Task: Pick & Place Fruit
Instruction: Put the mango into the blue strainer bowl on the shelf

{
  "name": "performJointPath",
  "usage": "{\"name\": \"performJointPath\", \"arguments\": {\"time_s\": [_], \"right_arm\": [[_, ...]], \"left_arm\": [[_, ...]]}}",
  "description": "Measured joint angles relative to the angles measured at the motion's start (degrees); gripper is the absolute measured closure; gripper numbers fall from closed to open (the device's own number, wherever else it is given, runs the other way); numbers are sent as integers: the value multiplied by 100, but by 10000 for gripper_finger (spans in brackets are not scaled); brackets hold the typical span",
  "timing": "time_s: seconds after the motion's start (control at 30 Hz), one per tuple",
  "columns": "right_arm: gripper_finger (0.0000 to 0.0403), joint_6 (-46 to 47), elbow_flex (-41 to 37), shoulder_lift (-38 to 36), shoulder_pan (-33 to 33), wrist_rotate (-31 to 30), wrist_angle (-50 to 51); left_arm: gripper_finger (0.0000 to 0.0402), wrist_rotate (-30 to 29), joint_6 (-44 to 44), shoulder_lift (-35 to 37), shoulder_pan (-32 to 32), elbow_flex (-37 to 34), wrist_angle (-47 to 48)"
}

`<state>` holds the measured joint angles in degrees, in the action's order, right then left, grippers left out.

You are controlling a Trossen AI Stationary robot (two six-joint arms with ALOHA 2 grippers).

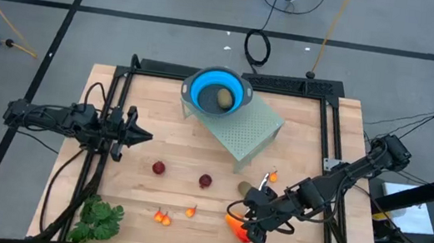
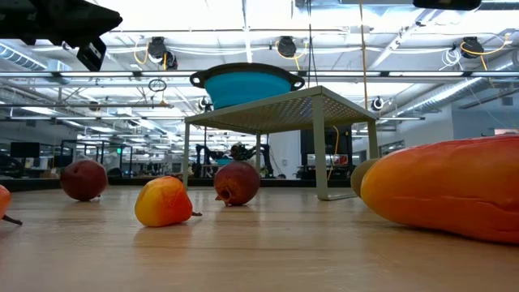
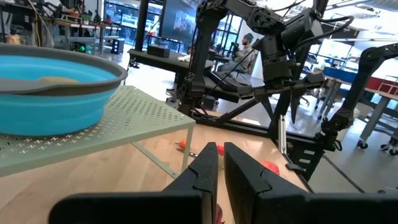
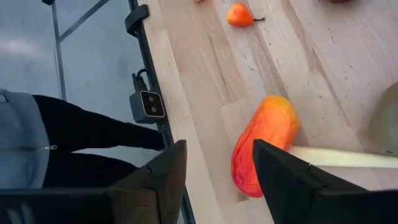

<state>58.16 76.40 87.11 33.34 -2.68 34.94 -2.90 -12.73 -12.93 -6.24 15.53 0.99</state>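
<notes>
The long orange-red fruit lies on the table near its near edge and looms large in the low view. My right gripper hovers over it, open; in the right wrist view its fingers stand either side of the fruit without touching. Two dark red balls and tiny orange bits rest on the wood. One olive-brown oval lies by the right arm, and another sits in the blue bowl. My left gripper waits shut at the table's left.
The blue bowl stands on a pale green perforated stand at the far middle. A leafy green bunch lies at the near left corner. A pale strip lies beside the long fruit. A person stands past the table's near edge.
</notes>
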Motion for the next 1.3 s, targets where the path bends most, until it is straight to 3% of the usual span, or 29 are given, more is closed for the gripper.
{"name": "performJointPath", "arguments": {"time_s": [0.57,1.3], "right_arm": [[95,117,0,0,0,-11,123],[92,-187,0,-2,0,-17,-709]], "left_arm": [[376,0,-5,0,0,0,0],[376,0,4,-2,-1,0,2]]}}
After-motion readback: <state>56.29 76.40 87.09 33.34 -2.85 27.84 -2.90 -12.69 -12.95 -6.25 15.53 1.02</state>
